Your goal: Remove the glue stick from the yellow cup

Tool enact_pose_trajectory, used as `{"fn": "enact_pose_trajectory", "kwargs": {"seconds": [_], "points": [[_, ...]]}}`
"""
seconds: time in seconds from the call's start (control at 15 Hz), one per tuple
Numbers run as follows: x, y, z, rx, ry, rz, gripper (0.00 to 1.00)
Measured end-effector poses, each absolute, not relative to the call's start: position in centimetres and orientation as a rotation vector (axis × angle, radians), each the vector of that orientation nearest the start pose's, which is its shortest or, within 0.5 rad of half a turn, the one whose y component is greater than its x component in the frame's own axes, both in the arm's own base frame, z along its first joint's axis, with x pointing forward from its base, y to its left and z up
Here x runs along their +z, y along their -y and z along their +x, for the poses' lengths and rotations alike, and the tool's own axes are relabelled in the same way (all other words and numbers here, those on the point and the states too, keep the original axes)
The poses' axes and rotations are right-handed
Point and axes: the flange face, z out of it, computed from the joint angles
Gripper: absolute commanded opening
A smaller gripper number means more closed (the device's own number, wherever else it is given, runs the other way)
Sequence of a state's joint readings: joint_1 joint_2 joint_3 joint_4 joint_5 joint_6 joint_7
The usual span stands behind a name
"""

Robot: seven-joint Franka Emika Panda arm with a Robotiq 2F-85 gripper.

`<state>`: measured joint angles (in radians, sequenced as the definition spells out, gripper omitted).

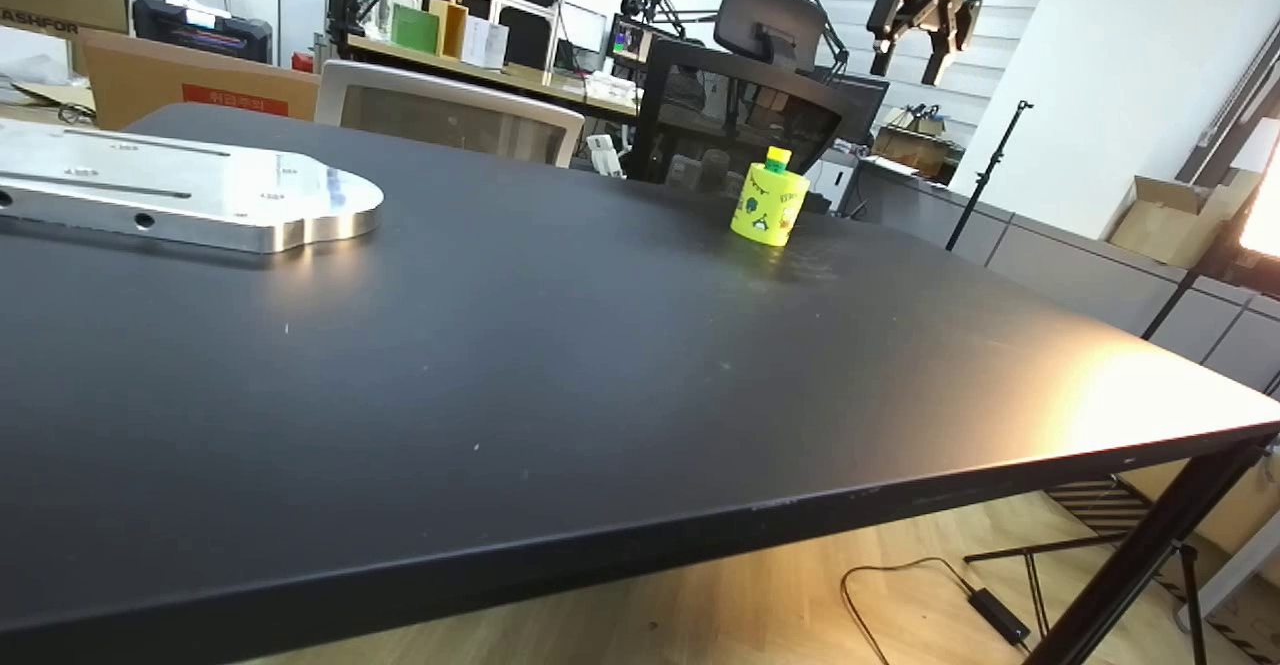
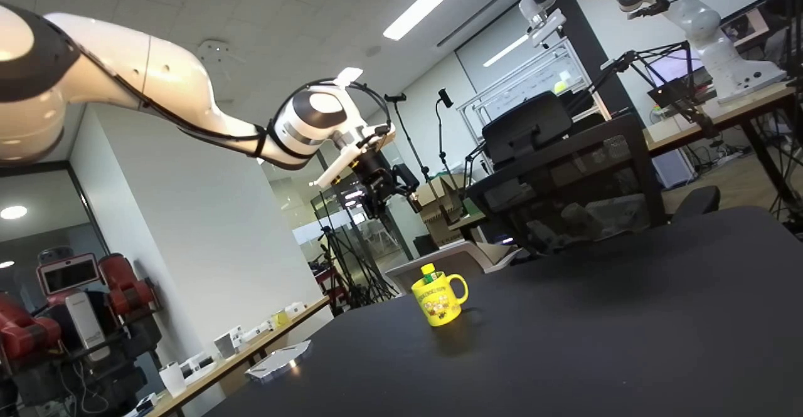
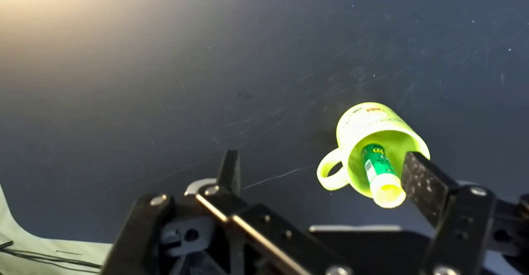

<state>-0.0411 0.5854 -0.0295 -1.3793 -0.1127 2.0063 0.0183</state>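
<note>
The yellow cup (image 1: pixel 768 207) stands upright on the black table and also shows in an exterior view (image 2: pixel 438 303) and the wrist view (image 3: pixel 368 120). It is a mug with a handle and printed figures. The glue stick (image 3: pixel 379 163), a green tube with a yellow end, stands in it with that end above the rim; it shows in both exterior views (image 1: pixel 777 158) (image 2: pixel 429 271). My gripper (image 1: pixel 908 70) is open and empty, well above the cup, and shows in an exterior view (image 2: pixel 396 207). In the wrist view (image 3: pixel 322 159) the right finger covers part of the cup's rim.
A silver metal plate (image 1: pixel 190 185) lies on the black table (image 1: pixel 560 345) and also shows in an exterior view (image 2: pixel 279 360). Office chairs (image 1: pixel 740 105) stand at the table's far edge, behind the cup. A lamp lights one table corner.
</note>
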Motion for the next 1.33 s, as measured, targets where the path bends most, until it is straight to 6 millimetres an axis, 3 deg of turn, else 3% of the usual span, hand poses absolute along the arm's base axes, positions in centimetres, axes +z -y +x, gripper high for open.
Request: {"fn": "enact_pose_trajectory", "kwargs": {"seconds": [0.33, 0.67, 0.93, 1.33], "points": [[38.0, 1.8, 75.9, -0.116, 0.007, -3.258, 1.00], [37.6, -1.1, 77.8, -0.081, 0.049, -3.232, 1.00], [36.0, -1.9, 79.1, -0.105, 0.079, -3.160, 1.00], [32.0, -1.2, 80.4, -0.147, 0.101, -3.111, 1.00]]}}
